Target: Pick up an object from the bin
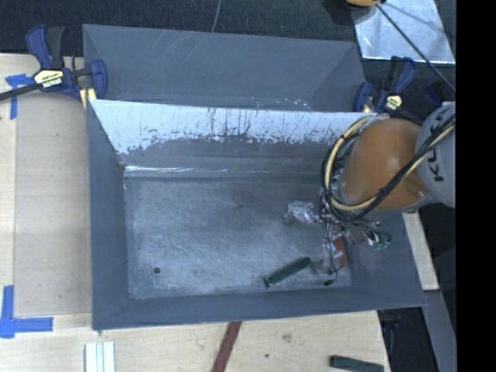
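The dark green oblong piece (287,271) lies flat on the bin floor (194,239), front right. My gripper (335,263) sits low, just beside its right end; I can't tell if it's open or closed. Not lifted yet, so I reckon grasp and lift remain.

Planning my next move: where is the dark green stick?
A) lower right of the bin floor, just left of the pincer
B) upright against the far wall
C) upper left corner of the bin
A: the dark green stick lies flat at the lower right of the bin floor, just left of the pincer.
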